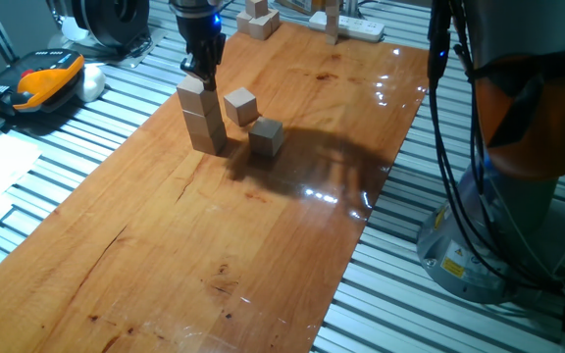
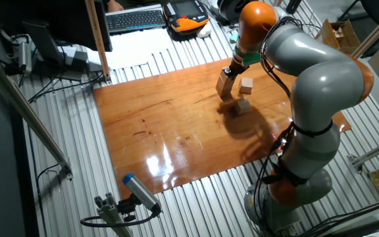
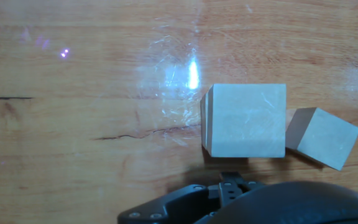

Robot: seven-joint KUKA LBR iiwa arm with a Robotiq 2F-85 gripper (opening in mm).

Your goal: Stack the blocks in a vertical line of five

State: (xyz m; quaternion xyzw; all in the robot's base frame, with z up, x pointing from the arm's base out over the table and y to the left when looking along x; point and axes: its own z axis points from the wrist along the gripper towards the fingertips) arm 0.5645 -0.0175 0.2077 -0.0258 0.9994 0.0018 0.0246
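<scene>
One fixed view shows a stack (image 1: 202, 118) of three plain light-tan wooden cubes standing upright on the board (image 1: 204, 255), its long axis vertical, the faces lined up closely though the top cube sits a shade off from the ones below. The stack is toward the far end of the board, on its left side in this view. Just beside it, to the right, lies a loose cube (image 1: 240, 105), turned at an angle, and near that another cube (image 1: 266, 136), closer to the camera; neither touches the stack. In the hand view the stack's top face (image 3: 246, 120) appears as a pale, faintly scratched square, edges running square to the frame, with one tilted cube (image 3: 322, 137) just beside its right edge.

The gripper (image 1: 202, 67) hangs directly over the stack, its tips at the top cube; the fingers are shut and do not clamp it.

Beyond the board's far end lie more wooden blocks (image 1: 258, 18) and a white power strip (image 1: 353, 25). The board rests on a slatted metal table (image 1: 57, 137).
</scene>
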